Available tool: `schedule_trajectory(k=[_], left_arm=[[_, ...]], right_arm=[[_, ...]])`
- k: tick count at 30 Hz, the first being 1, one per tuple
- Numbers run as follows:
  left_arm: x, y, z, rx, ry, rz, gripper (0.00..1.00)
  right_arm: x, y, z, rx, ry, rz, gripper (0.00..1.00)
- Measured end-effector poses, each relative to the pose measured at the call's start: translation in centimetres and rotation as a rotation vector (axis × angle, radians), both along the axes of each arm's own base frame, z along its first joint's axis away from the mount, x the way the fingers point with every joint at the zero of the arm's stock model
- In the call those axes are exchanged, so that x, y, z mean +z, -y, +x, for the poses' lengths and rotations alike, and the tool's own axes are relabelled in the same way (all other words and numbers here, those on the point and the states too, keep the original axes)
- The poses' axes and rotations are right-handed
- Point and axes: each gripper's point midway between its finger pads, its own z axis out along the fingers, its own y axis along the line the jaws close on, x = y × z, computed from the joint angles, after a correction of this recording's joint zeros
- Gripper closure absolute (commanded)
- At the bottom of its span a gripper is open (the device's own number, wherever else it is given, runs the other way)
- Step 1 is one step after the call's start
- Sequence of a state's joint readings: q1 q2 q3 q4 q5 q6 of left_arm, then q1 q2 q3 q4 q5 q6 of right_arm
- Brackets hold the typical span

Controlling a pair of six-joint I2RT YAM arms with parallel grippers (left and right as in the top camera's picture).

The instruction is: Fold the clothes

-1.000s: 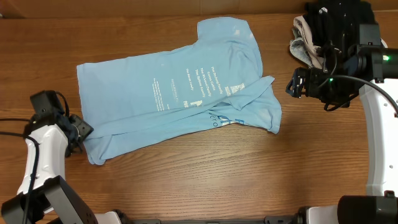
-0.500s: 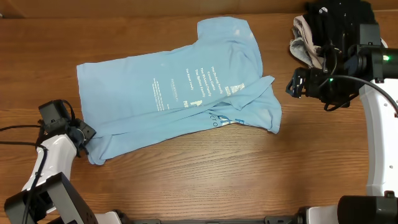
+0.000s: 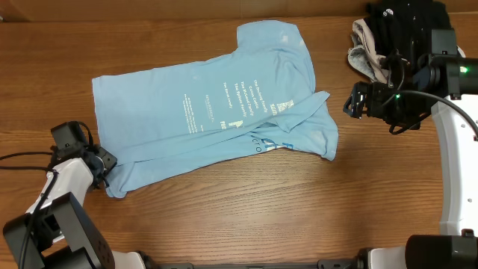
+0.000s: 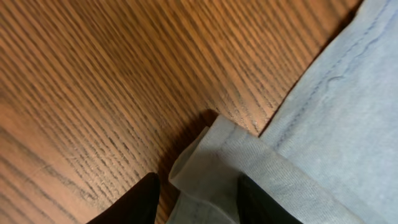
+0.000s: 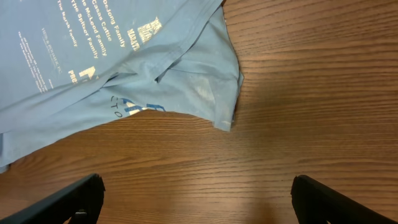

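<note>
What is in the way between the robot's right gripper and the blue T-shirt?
Nothing visible. Only bare wooden table lies between the open right gripper and the light blue T-shirt. The left gripper has nothing in its way either: it straddles the shirt's folded hem corner.

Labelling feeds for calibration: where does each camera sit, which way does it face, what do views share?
Overhead: above the table, looking down on blue T-shirt, left gripper, right gripper.
Left wrist: low, facing the shirt's hem corner between its own fingertips.
Right wrist: higher, facing down at the shirt's printed part; own fingertips at bottom corners.
Shared: all show the T-shirt.
</note>
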State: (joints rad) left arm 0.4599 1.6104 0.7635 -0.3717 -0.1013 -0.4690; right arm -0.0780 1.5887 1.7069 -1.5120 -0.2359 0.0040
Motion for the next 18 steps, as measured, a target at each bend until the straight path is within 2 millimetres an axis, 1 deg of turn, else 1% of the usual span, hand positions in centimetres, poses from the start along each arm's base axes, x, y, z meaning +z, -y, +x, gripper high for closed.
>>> schedule_trajectory(k=[3,7,10,14,16,18], left_arm=[[-0.3,-0.1,0.2,0.000,0.001,0.001,0.65],[0.0,-0.5,0.9,0.000,0.033,0.017,0.74],[0.3,-0.7,1.4,0.000,0.056,0.028,0.78],[0.3,-0.7,1.5,-0.001,0.061,0.027,0.85],[0.3,-0.6,1.5,-0.002,0.058,0.023,0.94],[0.4,-0.6,1.5,-0.001,0.057,0.020,0.96]], right_arm=[[0.0,0.0,0.0,0.000,0.000,0.000,0.00],[0.0,0.0,0.0,0.000,0.000,0.000,0.00],[0.0,0.0,0.0,0.000,0.001,0.000,0.00],[0.0,0.0,0.0,0.000,0.002,0.000,0.00],[0.0,0.0,0.1,0.000,0.006,0.000,0.00],[0.1,0.0,0.3,0.001,0.012,-0.001,0.00]])
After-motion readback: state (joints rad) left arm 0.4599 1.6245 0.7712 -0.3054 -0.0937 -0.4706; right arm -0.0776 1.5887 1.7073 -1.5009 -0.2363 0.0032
